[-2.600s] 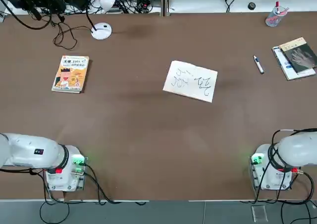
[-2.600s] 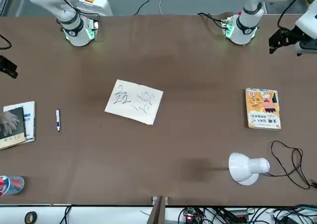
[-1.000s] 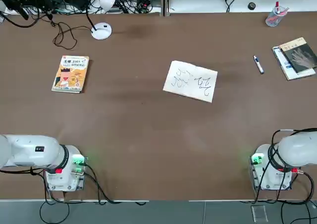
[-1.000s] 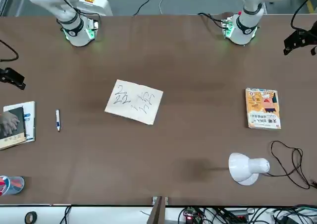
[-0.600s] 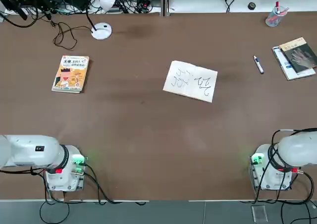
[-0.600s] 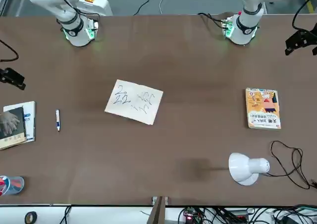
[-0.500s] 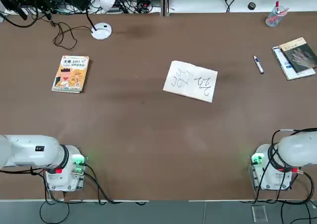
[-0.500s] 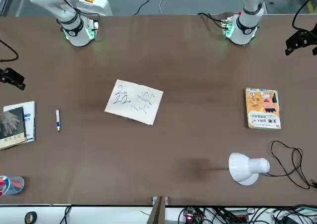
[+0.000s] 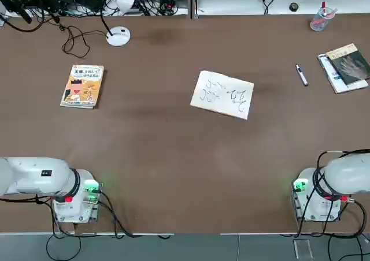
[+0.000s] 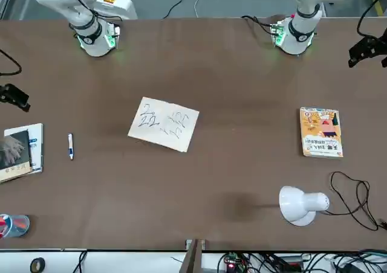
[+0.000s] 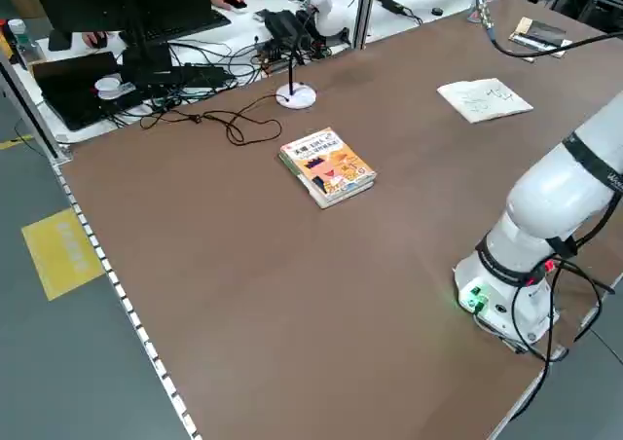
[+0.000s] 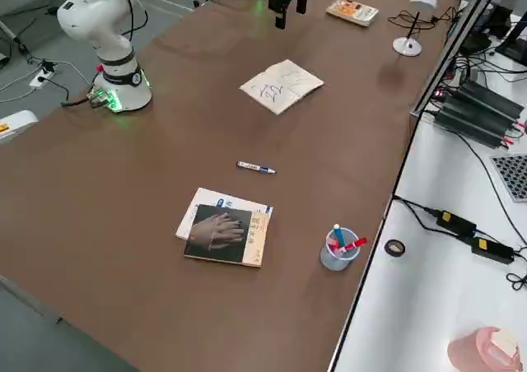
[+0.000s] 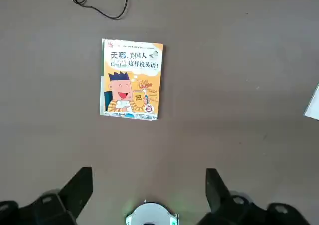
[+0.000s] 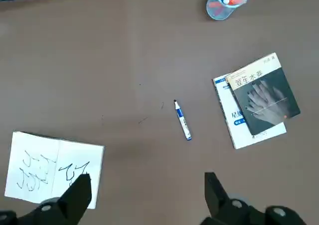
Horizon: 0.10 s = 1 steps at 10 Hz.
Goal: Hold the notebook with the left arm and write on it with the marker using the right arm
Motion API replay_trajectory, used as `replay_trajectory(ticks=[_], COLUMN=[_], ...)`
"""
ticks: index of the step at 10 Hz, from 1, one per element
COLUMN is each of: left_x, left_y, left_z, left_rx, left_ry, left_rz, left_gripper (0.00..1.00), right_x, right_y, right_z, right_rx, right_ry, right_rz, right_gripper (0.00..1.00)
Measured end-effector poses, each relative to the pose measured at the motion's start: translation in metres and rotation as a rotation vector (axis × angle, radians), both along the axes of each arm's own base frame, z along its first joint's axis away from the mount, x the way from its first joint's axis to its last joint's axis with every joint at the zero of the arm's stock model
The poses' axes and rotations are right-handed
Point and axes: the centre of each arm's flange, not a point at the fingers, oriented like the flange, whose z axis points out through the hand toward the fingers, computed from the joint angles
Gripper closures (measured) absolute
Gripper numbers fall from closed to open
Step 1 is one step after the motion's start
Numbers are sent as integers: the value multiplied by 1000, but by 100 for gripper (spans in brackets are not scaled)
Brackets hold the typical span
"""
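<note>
Your right gripper (image 14: 144, 195) has its two fingers spread wide with nothing between them; it hangs high above the table (image 9: 173, 145), looking down on the marker (image 14: 182, 120). Your left gripper (image 13: 148, 190) is likewise wide apart and empty, raised high over the orange-yellow book (image 13: 131, 79).

Take the notebook (image 9: 222, 94) as your landmark. It lies open and flat near the middle of the table, slightly skewed to the table's edges, with dark scribbles on its pale pages, and neither gripper touches it. The marker (image 9: 302, 75) lies on the bare table well apart from the notebook, on the robot's right side of it, untouched. Past the marker, farther from the notebook on that same side, is the grey-covered book (image 9: 346, 66) resting on a white one, and beyond that, towards the far edge, a clear cup (image 9: 319, 19) with red-tipped pens.

On the notebook's other side, the robot's left, the orange-yellow book (image 9: 82, 85) lies well apart from it. A white desk lamp (image 9: 118, 36) stands farther back on that side, with a black cable (image 9: 75, 38) looped beside it.

Both arm bases sit at the near edge: the left arm (image 9: 40, 177) and the right arm (image 9: 341, 177), each well clear of the notebook.
</note>
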Motion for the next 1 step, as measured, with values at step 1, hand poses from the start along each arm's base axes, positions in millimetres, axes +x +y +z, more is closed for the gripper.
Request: replay_trajectory(ticks=[1], left_x=[0], left_y=[0], left_z=[0], left_rx=[0], left_ry=[0], left_rz=[0], left_gripper=[0], right_x=[0], right_y=[0], right_z=[0], right_rx=[0], right_ry=[-2], right_rz=[0], right_gripper=[0])
